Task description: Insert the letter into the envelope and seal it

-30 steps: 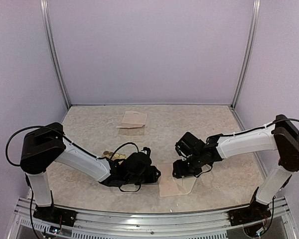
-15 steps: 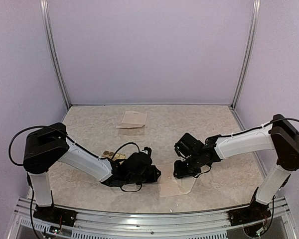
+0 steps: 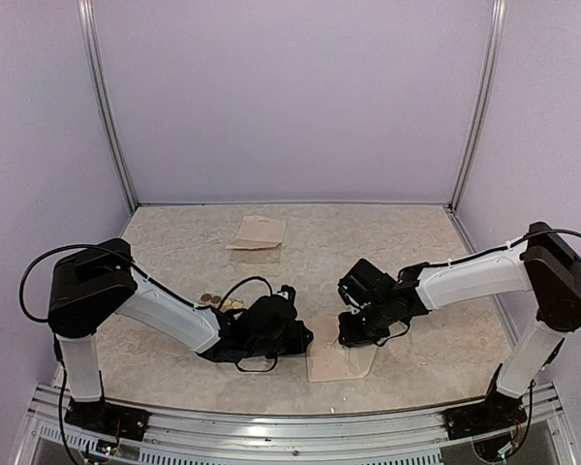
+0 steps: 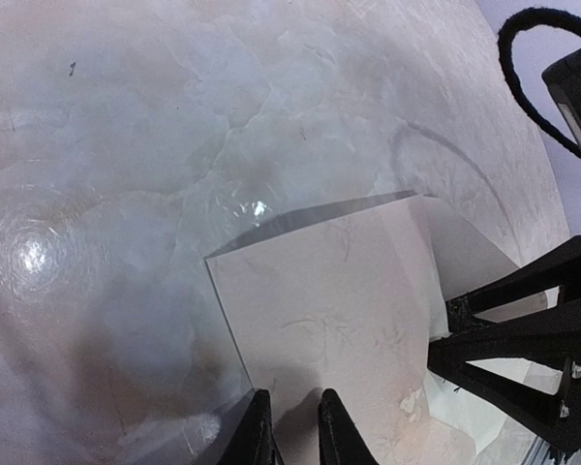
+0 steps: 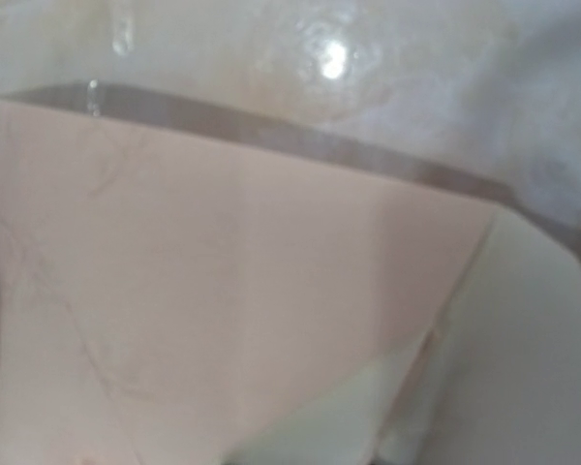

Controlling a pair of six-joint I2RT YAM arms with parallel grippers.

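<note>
The pinkish-beige envelope (image 3: 341, 363) lies near the table's front, between both grippers, with its far edge raised and casting a shadow (image 4: 310, 218). Its white inside (image 4: 484, 417) shows at its open end, and also low in the right wrist view (image 5: 320, 426). My left gripper (image 4: 292, 397) lies low at the envelope's (image 4: 339, 310) left side, its fingers a narrow gap apart over the paper with nothing between them. My right gripper (image 4: 438, 329) reaches the envelope's open end with its fingers close together. Paper (image 5: 223, 281) fills the right wrist view and hides those fingers.
A beige folded paper (image 3: 259, 232) lies at the back centre. A sheet of round gold stickers (image 3: 223, 302) peeks out behind my left arm. Purple walls and metal posts enclose the table (image 3: 445, 252); a rail runs along the near edge.
The right gripper has edged slightly left and back over the envelope, whose right end has drawn in a little. The left arm has barely moved.
</note>
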